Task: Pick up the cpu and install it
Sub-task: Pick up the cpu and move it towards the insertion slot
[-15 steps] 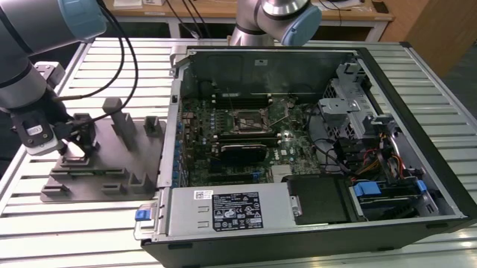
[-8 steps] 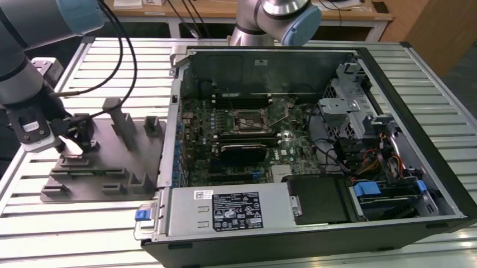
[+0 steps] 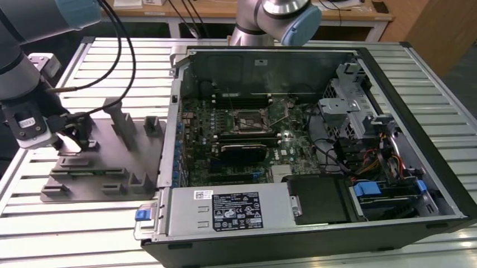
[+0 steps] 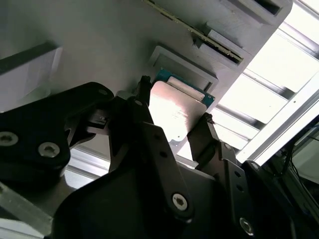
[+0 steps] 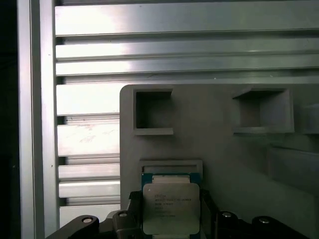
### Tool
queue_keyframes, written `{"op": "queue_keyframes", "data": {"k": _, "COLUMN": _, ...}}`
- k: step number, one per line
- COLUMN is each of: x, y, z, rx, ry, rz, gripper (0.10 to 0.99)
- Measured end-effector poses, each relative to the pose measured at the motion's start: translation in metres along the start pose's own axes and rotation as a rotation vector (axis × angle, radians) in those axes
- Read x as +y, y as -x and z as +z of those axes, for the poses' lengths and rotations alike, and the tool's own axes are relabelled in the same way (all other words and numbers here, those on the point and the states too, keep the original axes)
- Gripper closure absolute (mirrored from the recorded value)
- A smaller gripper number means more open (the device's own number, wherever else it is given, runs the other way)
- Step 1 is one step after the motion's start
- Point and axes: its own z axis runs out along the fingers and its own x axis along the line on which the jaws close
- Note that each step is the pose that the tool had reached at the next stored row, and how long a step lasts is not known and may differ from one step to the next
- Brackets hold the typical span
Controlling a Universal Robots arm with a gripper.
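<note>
Evidently, the gripper (image 4: 175,113) was closed on the cpu (image 4: 172,104), its black fingers (image 4: 149,132) pressed against two opposite edges of the chip (silver top, thin green rim). The cpu was held just above a shallow framed recess near the edge of the grey fixture plate (image 5: 219,144). That plate was laid on the slatted metal table (image 5: 89,64), just beside the open computer case (image 3: 313,139), on the exterior view's left.

The small square cpu (image 5: 171,206) has a smooth, shiny silver metal lid that throws back glare, with a green board edge peeking out. The grey fixture plate (image 5: 219,144) under it looks like dull matt plastic. The black gripper (image 4: 174,101) is matt-ish with glossy screw heads. The slatted aluminium table (image 5: 149,55) is brushed and bright. The open black computer case (image 3: 246,67) is bare grey sheet metal inside.
</note>
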Motion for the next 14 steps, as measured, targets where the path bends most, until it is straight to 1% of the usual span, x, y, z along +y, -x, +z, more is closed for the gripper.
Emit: {"op": "queue_keyframes", "data": {"k": 14, "x": 0.0010, "y": 0.0004, "z": -0.0227, "rx": -0.0004, "ry": 0.000, "rz": 0.000, "gripper": 0.541}}
